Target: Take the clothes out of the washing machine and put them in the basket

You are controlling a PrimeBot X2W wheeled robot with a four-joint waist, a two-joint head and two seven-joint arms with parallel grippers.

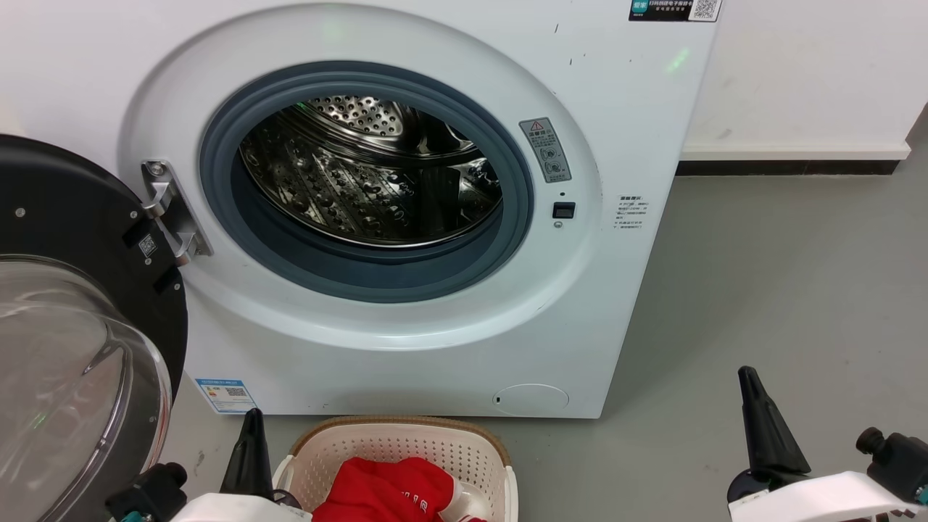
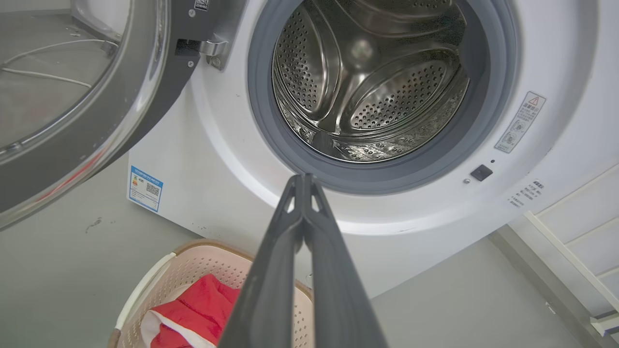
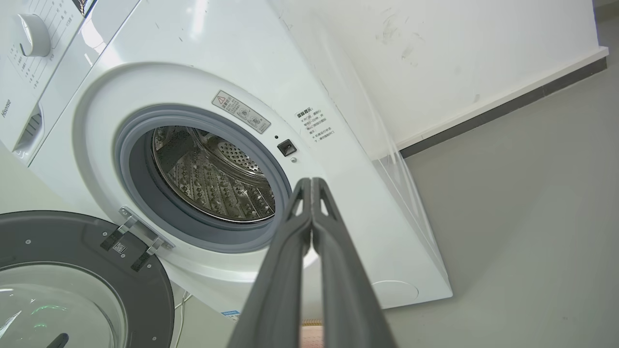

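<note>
The white washing machine (image 1: 406, 341) stands with its round door (image 1: 80, 348) swung open to the left, and its steel drum (image 1: 370, 174) holds no cloth that I can see. Red clothes (image 1: 388, 489) with white trim lie in the cream basket (image 1: 406, 435) on the floor in front of the machine. My left gripper (image 1: 251, 420) is shut and holds nothing, just left of the basket; in the left wrist view its fingertips (image 2: 303, 180) point at the drum's lower rim. My right gripper (image 1: 747, 377) is shut too, low at the right over bare floor.
Grey floor (image 1: 783, 290) stretches to the right of the machine up to a white wall with a dark skirting (image 1: 790, 167). The open door (image 3: 72, 280) takes up the space at the left. A white cable (image 2: 43, 72) lies on the floor behind the door glass.
</note>
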